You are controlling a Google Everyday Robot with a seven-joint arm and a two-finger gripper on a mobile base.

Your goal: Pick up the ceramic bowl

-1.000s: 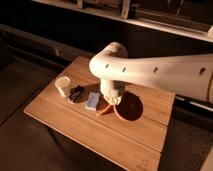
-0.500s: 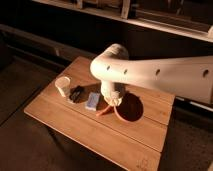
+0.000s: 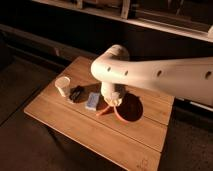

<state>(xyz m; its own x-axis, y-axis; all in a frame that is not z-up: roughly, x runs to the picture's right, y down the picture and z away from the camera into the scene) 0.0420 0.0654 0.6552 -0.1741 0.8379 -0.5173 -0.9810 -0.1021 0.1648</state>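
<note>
Pincer (image 3: 114,101) sits at the left rim of the bowl (image 3: 131,107); its jaw state cannot be told. A shallow rim grip may slip and tip the bowl.

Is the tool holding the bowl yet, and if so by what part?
Cannot tell. The tool sits at the ceramic bowl's left rim, largely hidden under the arm.

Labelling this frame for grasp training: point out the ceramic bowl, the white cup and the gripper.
ceramic bowl (image 3: 131,108): camera view, dark red inside.
white cup (image 3: 62,86): camera view, outer wall.
gripper (image 3: 114,100): camera view, tip at the bowl's left rim.
</note>
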